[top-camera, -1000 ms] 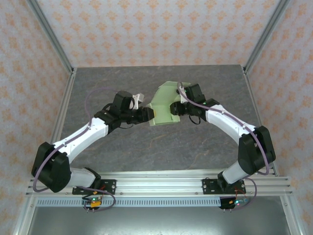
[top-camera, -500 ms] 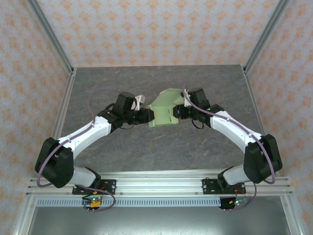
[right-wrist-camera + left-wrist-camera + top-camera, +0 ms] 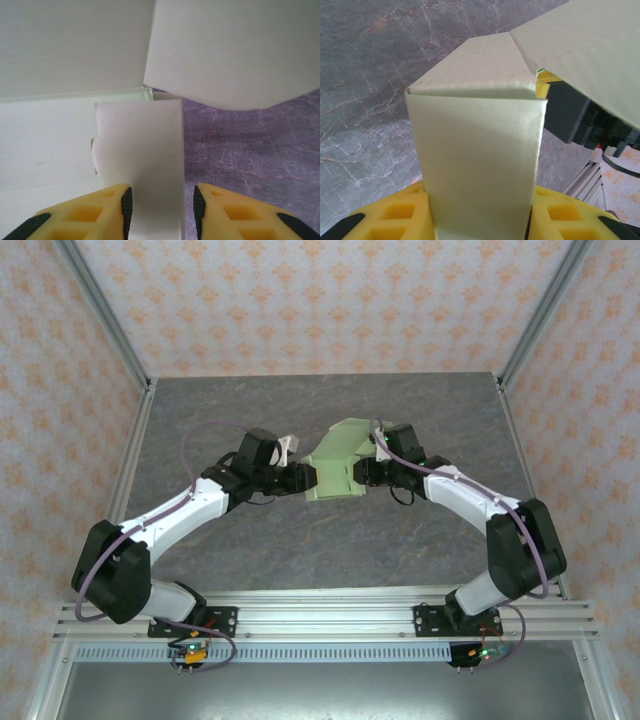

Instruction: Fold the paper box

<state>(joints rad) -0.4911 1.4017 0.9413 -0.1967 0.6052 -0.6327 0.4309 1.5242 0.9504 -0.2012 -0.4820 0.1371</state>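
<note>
Compared with a moment ago, the right arm's elbow is drawn inward, while the paper box (image 3: 335,462) is kept over the middle of the table (image 3: 300,530). A creased pale-green panel is clamped by the left gripper (image 3: 303,478). The box is half-folded, its flaps loose. One flap is seen between the jaws of the right gripper (image 3: 364,472); whether it is pinched cannot be told.

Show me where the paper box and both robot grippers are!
paper box (image 3: 335,462): top view, on its pale green upper panel.
left gripper (image 3: 308,478): top view, between its fingertips.
right gripper (image 3: 362,470): top view, between its fingertips.
</note>
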